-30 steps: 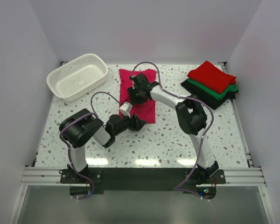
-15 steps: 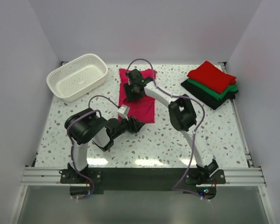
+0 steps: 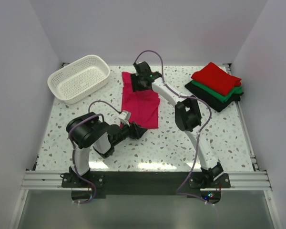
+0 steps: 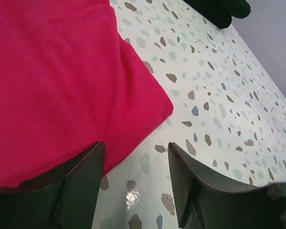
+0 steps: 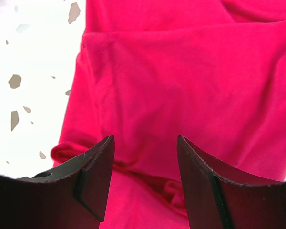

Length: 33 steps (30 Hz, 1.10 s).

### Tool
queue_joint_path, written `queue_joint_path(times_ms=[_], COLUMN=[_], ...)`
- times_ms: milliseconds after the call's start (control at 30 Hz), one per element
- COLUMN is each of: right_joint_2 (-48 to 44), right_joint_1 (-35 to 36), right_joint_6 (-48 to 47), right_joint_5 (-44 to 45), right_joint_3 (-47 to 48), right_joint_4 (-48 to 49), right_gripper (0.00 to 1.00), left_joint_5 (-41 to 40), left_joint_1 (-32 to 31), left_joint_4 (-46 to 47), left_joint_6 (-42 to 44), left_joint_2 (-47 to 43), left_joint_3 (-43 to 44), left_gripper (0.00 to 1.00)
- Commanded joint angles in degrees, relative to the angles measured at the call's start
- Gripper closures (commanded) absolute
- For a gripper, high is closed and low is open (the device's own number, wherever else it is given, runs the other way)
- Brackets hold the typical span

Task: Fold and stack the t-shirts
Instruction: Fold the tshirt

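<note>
Top view: the pink shirt (image 3: 142, 107) lies flat on the bench (image 3: 176, 138), running from near the far edge toward the middle. It sits between the basket (image 3: 62, 81) at the far left corner and the far right corner, where the red shirt (image 3: 216, 78) rests on the green shirt (image 3: 213, 93), itself on the black shirt (image 3: 218, 102). Three shirts are thus folded and stacked. The pink one looks narrowed into a long strip, so I judge that a crosswise fold and the move onto the red shirt are left. The right tool (image 3: 142, 82) hangs over the strip's far end, and the left tool (image 3: 137, 130) sits low at its near end.

Left wrist view: the left tool (image 4: 136, 160) is released, jaws apart with nothing between them. One finger overlaps the pink shirt's near edge (whether it touches, I cannot tell) and the other stands over bare bench. The cloth is smooth, and its corner is rounded and plump, as layered cloth would be.

Right wrist view: the right tool (image 5: 145, 148) is also released, jaws spread above the cloth and grasping nothing. Here the shirt shows a folded-over layer with a seamed edge, and a small bunch of wrinkles near the fingers.
</note>
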Motion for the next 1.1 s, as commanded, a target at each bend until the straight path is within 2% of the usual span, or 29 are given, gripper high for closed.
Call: queue_joint_path(times_ms=[0,133,267,333,467,567,667,733,867,1067], right_joint_2=[-5.94,-12.70,-21.40,-26.74,-35.99,-42.21,-47.67,-49.62,-52.44,-51.30], right_joint_1=[-0.22,-0.14,-0.31,-0.31,-0.66,-0.75,-0.75,-0.66,-0.58,-0.23], right_joint_6=[-0.53,-0.62,-0.88,-0.97,-0.10,1.57,4.03,5.61,7.64,9.84], right_joint_5=[1.26,1.26,1.43,2.14,4.16,4.78,1.71,-1.10,-2.87,-6.82], right_joint_3=[0.62,-7.99,-17.83,-23.98,-36.02,-45.42,-55.71,-61.69,-70.30,-75.50], right_joint_4=[2.16,5.49,8.04,8.75,10.59,11.38,14.36,15.87,17.01,20.17], right_gripper=[0.41,0.40,0.38,0.37,0.36,0.36,0.37,0.38,0.43,0.50], left_joint_5=[0.40,0.32,0.06,-1.26,-10.28,-16.44,-19.45,-18.85,-14.12,-11.29], left_joint_1=[-0.86,-1.21,-1.39,-1.39,-1.30,-1.12,0.36,2.21,9.84,11.36], left_joint_4=[-2.15,-4.34,-10.23,-15.84,-30.93,-40.43,-46.60,-48.03,-49.79,-51.11], left_joint_6=[-0.04,0.57,2.50,3.99,4.88,5.41,4.71,3.66,2.95,3.30], left_joint_2=[0.06,-3.62,-12.91,-17.14,-30.31,-35.95,-39.21,-40.36,-43.26,-42.83], left_joint_3=[-2.38,-1.59,0.25,1.04,1.23,0.96,-0.18,-1.85,-4.92,-4.49], left_gripper=[0.39,0.39,0.39,0.38,0.36,0.34,0.33,0.34,0.36,0.37])
